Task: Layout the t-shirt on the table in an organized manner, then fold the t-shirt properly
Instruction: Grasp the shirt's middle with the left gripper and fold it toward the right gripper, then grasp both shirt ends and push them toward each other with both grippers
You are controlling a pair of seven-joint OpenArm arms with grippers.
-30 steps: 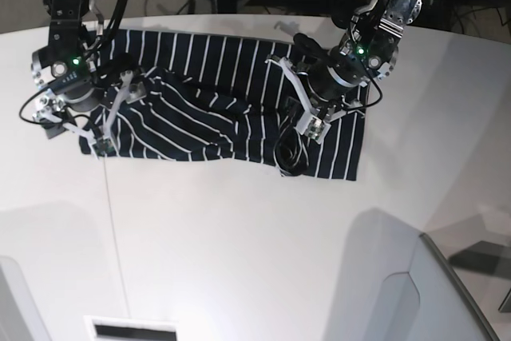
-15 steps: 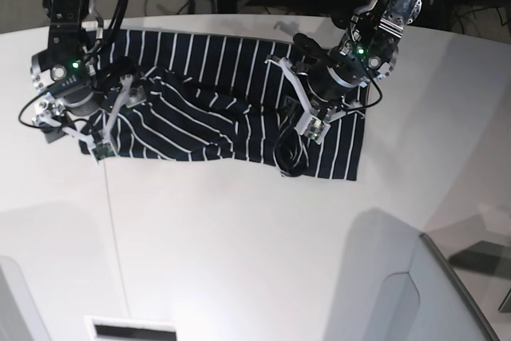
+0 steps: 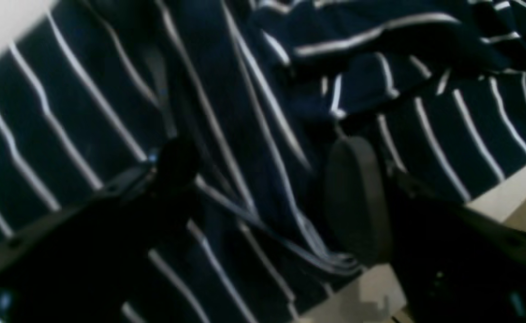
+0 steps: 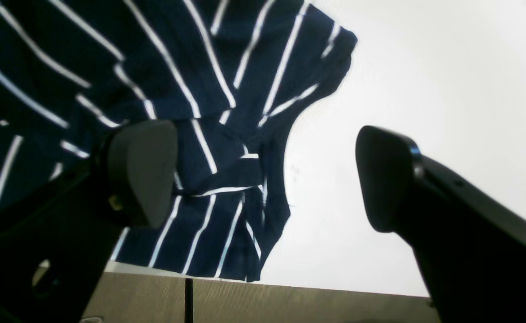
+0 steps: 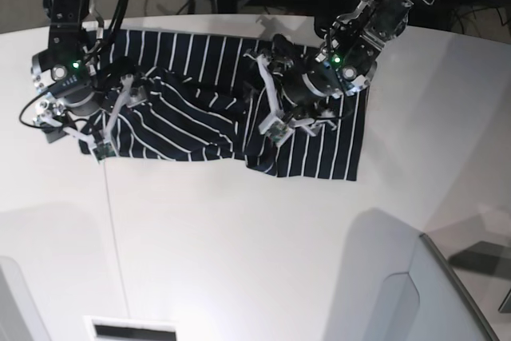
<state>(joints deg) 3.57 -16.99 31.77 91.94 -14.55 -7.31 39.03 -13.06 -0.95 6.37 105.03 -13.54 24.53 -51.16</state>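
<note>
White, smooth matte tabletop (image 5: 239,245) with curved far edge, cables and dark equipment behind it. Dark navy short-sleeved t-shirt with thin white stripes (image 5: 207,117): lies rumpled across the far half of the table, partly bunched in the middle. Left gripper (image 3: 263,197): jaws parted over the bunched cloth, a ridge of fabric running between them; whether they touch it cannot be told. Right gripper (image 4: 263,175): jaws spread wide, holding nothing, one finger over the shirt's sleeve edge, the other over bare table. No legible writing or labels. Both arms reach down from the far side, wrists bent low over the shirt's two ends.
</note>
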